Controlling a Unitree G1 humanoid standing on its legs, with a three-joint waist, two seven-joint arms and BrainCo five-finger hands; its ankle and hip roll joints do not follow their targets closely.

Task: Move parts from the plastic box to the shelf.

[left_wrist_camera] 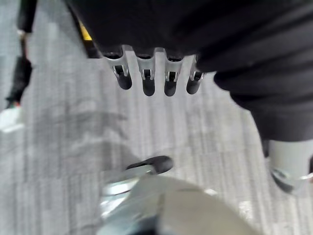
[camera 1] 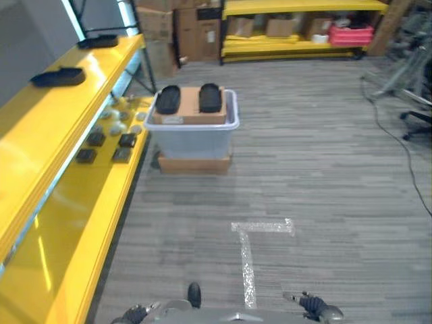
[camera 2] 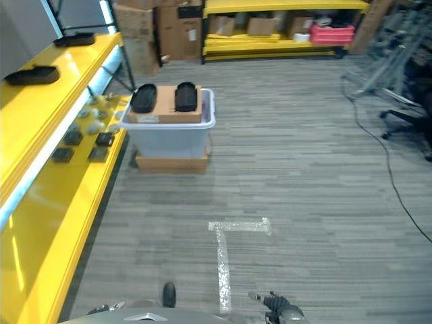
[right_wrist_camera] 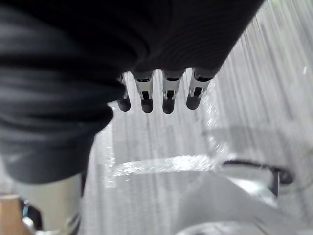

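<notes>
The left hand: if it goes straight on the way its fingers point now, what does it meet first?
The left hand hangs with relaxed fingers pointing down at the grey floor. Nothing lies between them, so it would probably meet the floor first; the gap cannot be judged.

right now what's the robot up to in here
Nothing is being handled yet. The robot stands back from the plastic box, which sits on a cardboard box beside the yellow shelf with two black parts on a cardboard box inside it. Several small parts already lie on the shelf. The left hand and right hand hang open and empty.
</notes>
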